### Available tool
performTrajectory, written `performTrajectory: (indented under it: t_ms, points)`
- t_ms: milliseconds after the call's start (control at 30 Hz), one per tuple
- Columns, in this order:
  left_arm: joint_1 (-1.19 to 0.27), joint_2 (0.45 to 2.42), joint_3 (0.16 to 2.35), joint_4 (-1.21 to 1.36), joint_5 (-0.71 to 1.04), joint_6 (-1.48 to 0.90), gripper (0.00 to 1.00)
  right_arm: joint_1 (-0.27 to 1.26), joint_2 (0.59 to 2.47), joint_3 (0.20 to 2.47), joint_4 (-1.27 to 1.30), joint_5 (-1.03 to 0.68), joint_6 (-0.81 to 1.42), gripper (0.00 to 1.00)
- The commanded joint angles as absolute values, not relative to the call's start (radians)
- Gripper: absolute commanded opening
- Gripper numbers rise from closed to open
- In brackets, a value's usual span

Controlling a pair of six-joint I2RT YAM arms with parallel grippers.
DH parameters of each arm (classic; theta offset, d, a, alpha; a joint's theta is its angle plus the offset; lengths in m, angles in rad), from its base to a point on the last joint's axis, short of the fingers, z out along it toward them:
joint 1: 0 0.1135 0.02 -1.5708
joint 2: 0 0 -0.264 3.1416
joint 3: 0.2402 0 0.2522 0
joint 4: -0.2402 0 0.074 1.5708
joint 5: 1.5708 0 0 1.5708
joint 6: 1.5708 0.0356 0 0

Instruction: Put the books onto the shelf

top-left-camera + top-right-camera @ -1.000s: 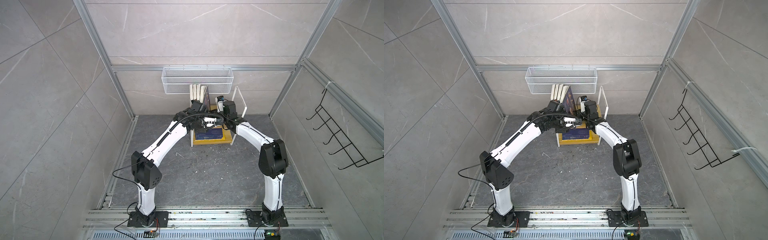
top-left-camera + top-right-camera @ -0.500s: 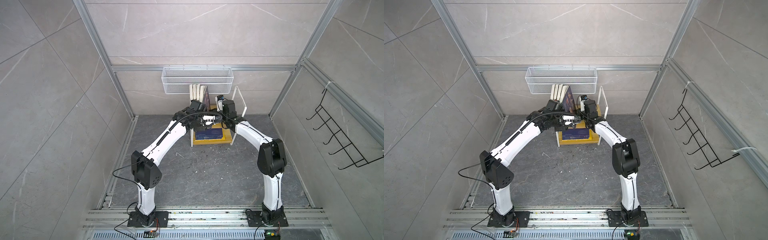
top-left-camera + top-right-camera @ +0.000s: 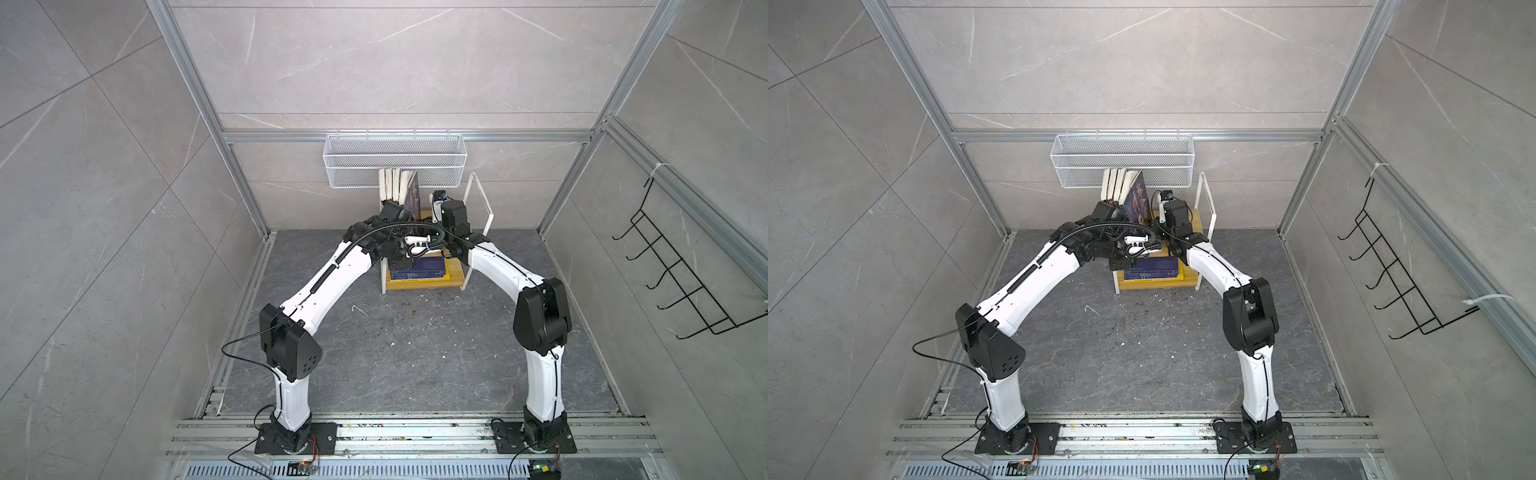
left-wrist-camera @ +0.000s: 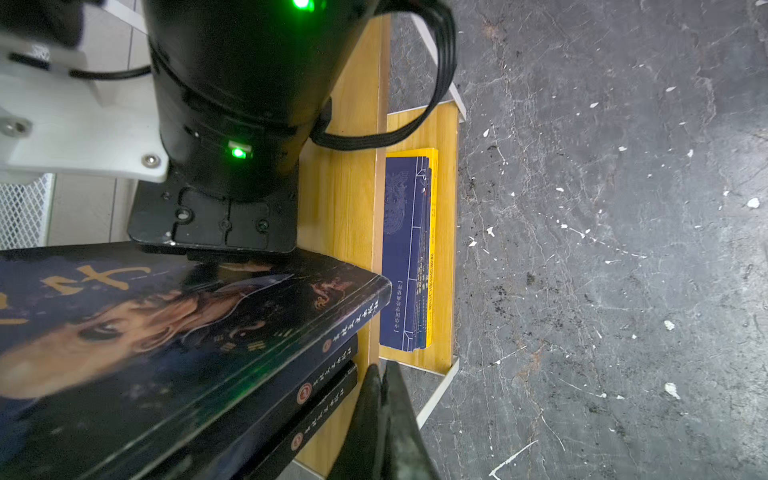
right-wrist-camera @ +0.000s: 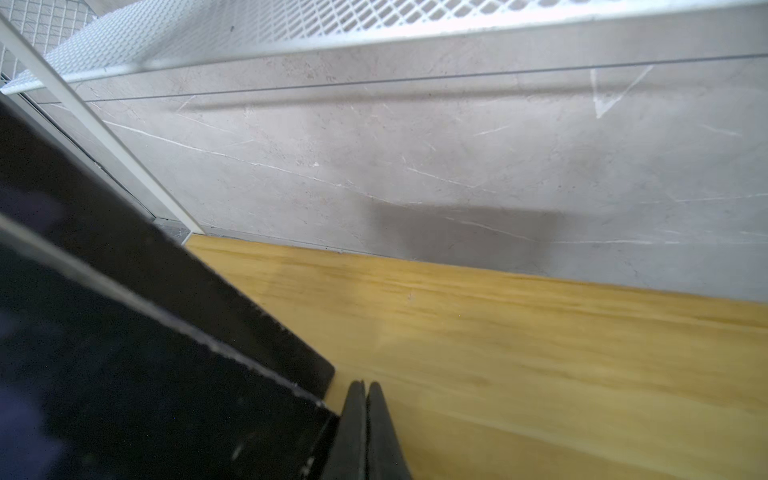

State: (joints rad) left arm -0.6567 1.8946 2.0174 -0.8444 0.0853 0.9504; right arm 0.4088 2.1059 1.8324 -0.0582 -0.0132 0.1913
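The shelf [image 3: 455, 274] stands against the back wall in both top views. Several books [image 3: 399, 185] stand on its upper board; the outermost, navy with a portrait [image 3: 1138, 199], leans to the left. A stack of navy books [image 3: 419, 268] lies on the lower board. In the left wrist view my left gripper [image 4: 382, 368] is shut and empty, its tip at the front edge of the upper board [image 4: 340, 187] beside the standing books' spines [image 4: 328, 365]. My right gripper [image 5: 365, 386] is shut and empty on the upper board [image 5: 498, 353], right beside the portrait book's lower corner [image 5: 124, 332].
A white mesh basket [image 3: 395, 162] hangs on the wall just above the shelf. A black wire hook rack [image 3: 673, 282] is fixed to the right wall. The shelf's white side frame [image 3: 482, 203] rises to the right of my right wrist. Grey floor [image 3: 415, 353] spreads in front.
My right arm has shifted slightly to the left. The books look the same, and my left arm has shifted slightly to the left at its elbow.
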Motion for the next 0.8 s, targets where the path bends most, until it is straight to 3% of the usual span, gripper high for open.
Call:
performTrajectory:
  t_ms: [0,767]
  points:
    - [-0.658,1.859,2.056,-0.823,0.089,0.908,0.00,0.428,2.136,1.866,-0.100,-0.006,0.194,0.00]
    - [-0.636,1.939,2.108,-0.716,-0.019,0.896,0.00,0.423,2.132,1.944,-0.135,0.021,0.151,0.00]
